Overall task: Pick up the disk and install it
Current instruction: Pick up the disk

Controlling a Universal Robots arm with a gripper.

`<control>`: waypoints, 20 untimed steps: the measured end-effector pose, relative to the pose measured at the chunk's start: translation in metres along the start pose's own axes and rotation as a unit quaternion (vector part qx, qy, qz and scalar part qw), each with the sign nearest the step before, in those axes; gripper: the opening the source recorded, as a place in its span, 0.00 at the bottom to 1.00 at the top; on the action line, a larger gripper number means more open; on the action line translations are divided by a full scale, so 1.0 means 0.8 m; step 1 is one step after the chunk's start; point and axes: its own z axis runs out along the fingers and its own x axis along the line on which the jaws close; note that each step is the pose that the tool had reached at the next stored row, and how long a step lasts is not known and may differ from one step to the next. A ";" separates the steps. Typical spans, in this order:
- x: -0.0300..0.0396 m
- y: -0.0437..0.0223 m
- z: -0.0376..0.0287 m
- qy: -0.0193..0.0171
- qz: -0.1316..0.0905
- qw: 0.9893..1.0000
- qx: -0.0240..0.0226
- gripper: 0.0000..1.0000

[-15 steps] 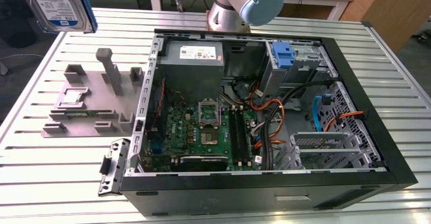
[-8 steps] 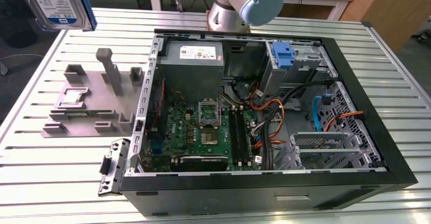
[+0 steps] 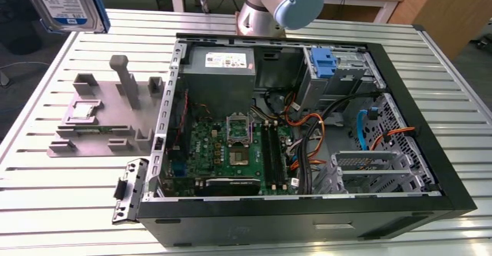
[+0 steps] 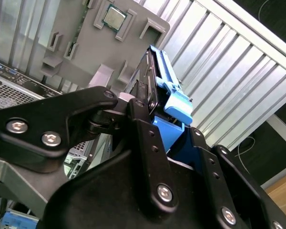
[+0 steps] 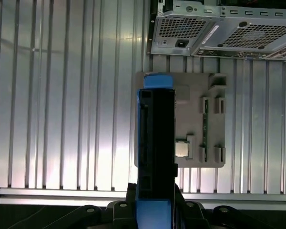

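The disk, judged stiff, heavyish and shock-fragile, is being clamped across its flat faces between the closed-in fingers of the gripper.

light: bright overhead; glare: table slats; shadow: inside case

A: How many disks are there?
B: One disk, at the exterior view's far left.
A: And on the table?
B: One open computer case and, at the exterior view's left of it, one grey fixture bearing one square chip.
A: Inside the case?
B: One power supply, one motherboard, one blue bracket.
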 end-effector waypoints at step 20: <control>-0.0039 0.0003 -0.0126 0.008 0.000 1.000 0.000 0.37</control>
